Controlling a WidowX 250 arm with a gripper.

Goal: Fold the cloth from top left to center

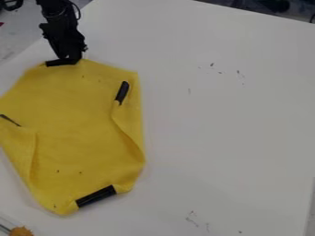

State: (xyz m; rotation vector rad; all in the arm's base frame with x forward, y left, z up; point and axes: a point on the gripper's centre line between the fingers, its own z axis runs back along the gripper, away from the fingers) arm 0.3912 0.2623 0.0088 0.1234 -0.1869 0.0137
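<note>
At the upper left of the frame, the black robotic gripper (pixel 66 60) met the top edge of the yellow fabric cloth (pixel 73 115), spread across the left side; whether it was clamped could not be told.

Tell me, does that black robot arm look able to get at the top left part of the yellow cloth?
Probably yes: its gripper is right at the top left edge of the yellow cloth, and nothing seems to stand between them.
</note>
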